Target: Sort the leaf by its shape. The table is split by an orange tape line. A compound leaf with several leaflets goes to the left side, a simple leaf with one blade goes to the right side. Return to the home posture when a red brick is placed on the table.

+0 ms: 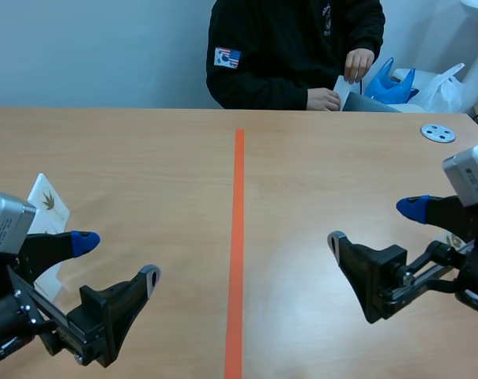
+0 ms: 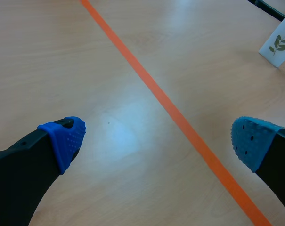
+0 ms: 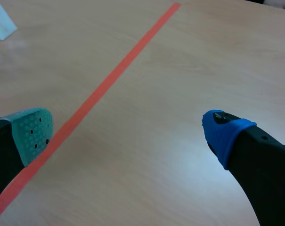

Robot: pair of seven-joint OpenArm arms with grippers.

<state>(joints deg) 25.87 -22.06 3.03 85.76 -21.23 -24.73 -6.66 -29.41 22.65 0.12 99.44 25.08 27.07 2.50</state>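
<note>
A white card [image 1: 47,201] with a brown lobed leaf lies on the left side of the table, just behind my left gripper [image 1: 116,259]; part of a second white card [image 1: 47,278] shows under that arm. The left gripper is open and holds nothing. My right gripper [image 1: 377,224] is open low on the right side, also holding nothing. Across the orange tape line [image 1: 237,237], at the far edge, a person's hand [image 1: 357,63] holds a white card [image 1: 343,88]. In the left wrist view a card [image 2: 278,42] with a green sprig of several leaflets stands far ahead, beyond the tape.
A person in a black top [image 1: 294,47] sits at the far edge. A blue bag [image 1: 389,83] and a white bag [image 1: 444,88] lie at the back right. A grey disc [image 1: 438,133] sits on the table's right rear.
</note>
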